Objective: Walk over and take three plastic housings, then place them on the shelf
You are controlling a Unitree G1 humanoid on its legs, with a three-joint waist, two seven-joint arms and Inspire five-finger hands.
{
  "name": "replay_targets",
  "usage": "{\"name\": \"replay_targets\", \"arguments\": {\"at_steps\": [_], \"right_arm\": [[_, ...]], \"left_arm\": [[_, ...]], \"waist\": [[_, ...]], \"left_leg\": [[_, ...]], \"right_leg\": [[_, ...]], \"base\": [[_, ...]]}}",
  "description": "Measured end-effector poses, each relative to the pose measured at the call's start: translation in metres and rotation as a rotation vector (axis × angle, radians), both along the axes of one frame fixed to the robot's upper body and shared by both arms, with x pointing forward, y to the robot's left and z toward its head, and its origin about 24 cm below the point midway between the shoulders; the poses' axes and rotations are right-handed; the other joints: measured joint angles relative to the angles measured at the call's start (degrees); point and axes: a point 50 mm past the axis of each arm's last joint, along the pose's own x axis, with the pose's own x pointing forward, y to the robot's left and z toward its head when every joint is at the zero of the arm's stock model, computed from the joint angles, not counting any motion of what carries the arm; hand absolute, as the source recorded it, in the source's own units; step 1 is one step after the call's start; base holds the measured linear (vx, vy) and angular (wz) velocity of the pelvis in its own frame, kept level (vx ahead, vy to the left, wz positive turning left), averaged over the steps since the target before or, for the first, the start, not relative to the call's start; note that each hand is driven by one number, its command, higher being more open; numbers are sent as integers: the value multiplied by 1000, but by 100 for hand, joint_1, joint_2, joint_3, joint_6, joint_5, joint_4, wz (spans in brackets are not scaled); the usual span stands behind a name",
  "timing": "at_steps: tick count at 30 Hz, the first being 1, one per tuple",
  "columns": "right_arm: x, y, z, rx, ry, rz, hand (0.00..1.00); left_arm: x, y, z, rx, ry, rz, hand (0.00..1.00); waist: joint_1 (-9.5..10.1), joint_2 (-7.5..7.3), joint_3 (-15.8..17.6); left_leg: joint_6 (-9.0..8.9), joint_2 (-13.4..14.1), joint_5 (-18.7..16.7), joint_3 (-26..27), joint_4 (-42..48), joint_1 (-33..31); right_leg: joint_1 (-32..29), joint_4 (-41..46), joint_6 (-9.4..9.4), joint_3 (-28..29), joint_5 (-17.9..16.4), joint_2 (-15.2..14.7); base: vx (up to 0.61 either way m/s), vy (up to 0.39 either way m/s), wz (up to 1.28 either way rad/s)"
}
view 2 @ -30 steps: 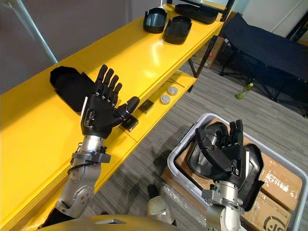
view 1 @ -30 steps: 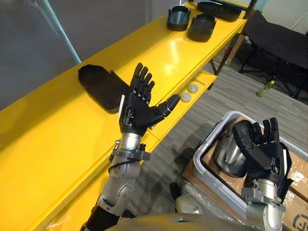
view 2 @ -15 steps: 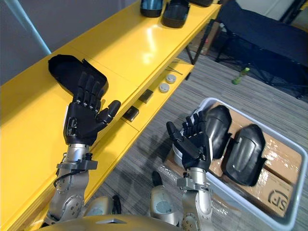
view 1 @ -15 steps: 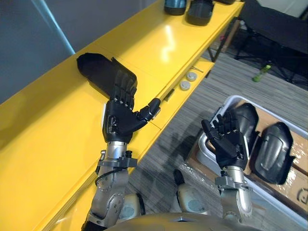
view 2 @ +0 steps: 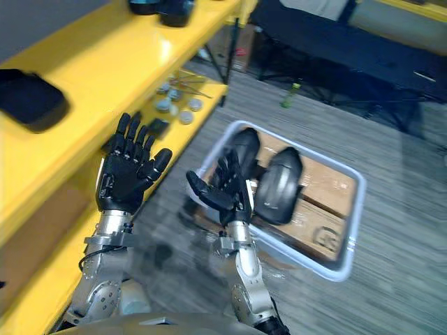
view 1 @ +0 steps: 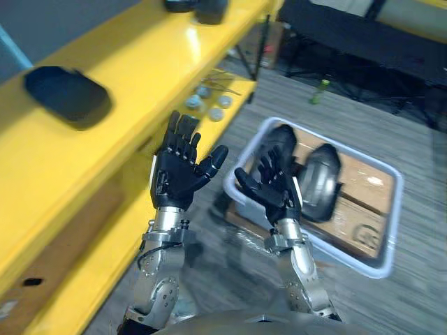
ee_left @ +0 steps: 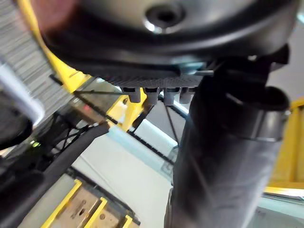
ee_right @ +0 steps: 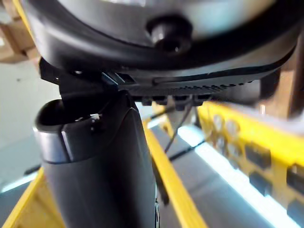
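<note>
One black plastic housing point(view 1: 66, 94) lies on the yellow shelf's top point(view 1: 140, 63) at the left. Two more dark housings point(view 1: 195, 7) sit at its far end. A pale bin point(view 1: 391, 209) on the floor holds two black housings, one point(view 1: 278, 143) beside the other point(view 1: 320, 178). My left hand point(view 1: 178, 174) is raised in front of the shelf's edge, open, with nothing in it. Close beside it, my right hand point(view 1: 276, 185) is raised too, open and empty, in front of the bin's near left corner.
Small round parts point(view 1: 206, 105) lie on the shelf's lower board. Brown cardboard point(view 1: 356, 202) lines the bin. A green bottle point(view 1: 321, 87) stands on the grey carpet beyond the bin, near a black folding cot point(view 1: 349, 42).
The view has swung right, away from the shelf and over the bin. My left hand has come off the shelf top. My right hand now sits close beside it, both empty.
</note>
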Motion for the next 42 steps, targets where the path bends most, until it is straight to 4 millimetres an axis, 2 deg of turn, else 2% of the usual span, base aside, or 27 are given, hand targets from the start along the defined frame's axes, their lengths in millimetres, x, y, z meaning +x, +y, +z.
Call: {"name": "replay_targets", "arguments": {"at_steps": [1,2,3,4,6,7,8,9,10,12,15,16,20,24,26,28,32,36,42], "right_arm": [[-26,-61,-7,-106,61,-199,100],[-26,-63,-2,-108,41,-213,100],[-26,-61,3,-103,20,-214,100],[-25,-60,6,-100,7,-212,100],[-22,-60,10,-106,-14,-209,100],[-17,-61,14,-130,-20,-225,100],[-12,-62,17,-171,-22,-248,100],[-4,-64,22,-223,-29,-294,100],[-1,-64,22,-235,-22,-321,100],[4,-72,15,-267,31,-406,100],[1,-90,8,-254,83,-549,100],[-3,-99,6,-254,102,-609,100],[-4,-125,2,-318,152,-762,100],[14,-146,22,-365,106,-844,100],[27,-156,41,-387,43,-859,100],[37,-160,51,-386,13,-865,100],[54,-166,60,-396,1,-856,100],[78,-184,75,-459,21,-828,100],[105,-200,83,-549,108,-764,100]], "left_arm": [[-8,-35,4,38,-40,-148,100],[-9,-36,7,45,-54,-148,100],[-9,-36,8,62,-59,-143,100],[-9,-36,7,67,-56,-137,100],[-10,-32,4,74,-38,-119,100],[-10,-28,2,81,-25,-105,100],[-11,-25,0,91,-19,-98,100],[-10,-19,-2,110,-20,-96,100],[-9,-17,-3,123,-20,-96,100],[-8,-6,-12,176,8,-87,100],[-6,5,-13,197,21,-49,100],[-5,8,-14,208,30,-42,100],[-2,16,-15,235,53,-31,100],[-2,15,-19,244,84,-47,100],[-1,16,-19,228,93,-55,100],[-1,20,-22,183,122,-76,100],[-3,27,-29,189,161,-96,100],[-6,27,-37,210,186,-138,100],[-6,30,-50,227,234,-153,100]], "waist": [[-83,97,-80],[-75,87,-83],[-76,105,-95],[-72,119,-117],[-50,126,-171],[40,127,-172],[151,140,-181],[201,155,-195],[201,108,-180],[320,-130,-174],[381,-357,-167],[374,-383,-164],[392,-472,-77],[449,-391,277],[575,-387,497],[687,-433,616],[801,-480,829],[1005,-442,1177],[1124,-389,1329]], "left_leg": [[-190,-646,-72,-96,-322,279],[-166,-826,-138,-145,-459,380],[-140,-879,-153,-140,-571,452],[-125,-881,-145,-152,-664,539],[-256,-987,-317,-225,-711,579],[-493,-1140,-582,-395,-812,696],[-443,-1236,-735,-423,-943,858],[-522,-1360,-996,-386,-1009,929],[-631,-1443,-1040,-327,-962,917],[-432,-1650,-1308,-61,-517,743],[-342,-1752,-1528,45,7,462],[-320,-1769,-1602,22,210,335],[-327,-1756,-1683,-228,581,-109],[-428,-1741,-1596,-619,661,-396],[-451,-1741,-1503,-752,633,-484],[-452,-1744,-1421,-838,568,-524],[-484,-1770,-1284,-1037,487,-662],[-505,-1856,-982,-1257,80,-684],[-513,-1883,-762,-1410,-221,-738]], "right_leg": [[-108,-207,-470,283,33,232],[-208,-220,-528,434,66,274],[-284,-218,-552,522,81,329],[-333,-192,-554,561,83,361],[-435,-198,-496,735,122,392],[-474,-320,-422,994,243,354],[-545,-409,-352,1186,368,340],[-644,-527,-214,1375,517,280],[-647,-616,-134,1473,600,206],[-585,-1218,-107,1537,1241,16],[-476,-1818,-60,1322,1797,-120],[-425,-1949,-51,1175,1935,-154],[-400,-2172,-39,794,1976,-142],[-409,-2193,-32,524,2010,-49],[-430,-2194,-64,420,2032,-22],[-431,-2194,-76,328,2034,-14],[-442,-2192,-86,119,2040,-6],[-450,-2193,-110,-143,2025,-45],[-508,-2189,-118,-319,2019,-51]], "base": [[5,-777,-81],[25,-538,-113],[9,-83,-54],[-9,-27,-36],[-24,55,-35],[-31,166,-74],[-87,326,-102],[-79,239,-83],[-145,342,-72],[-155,309,-60],[-102,190,-31],[-104,154,-8],[-101,46,20],[-105,-37,36],[-76,-21,22],[-42,-20,21],[0,-12,26],[15,-27,32],[6,-13,17]]}}
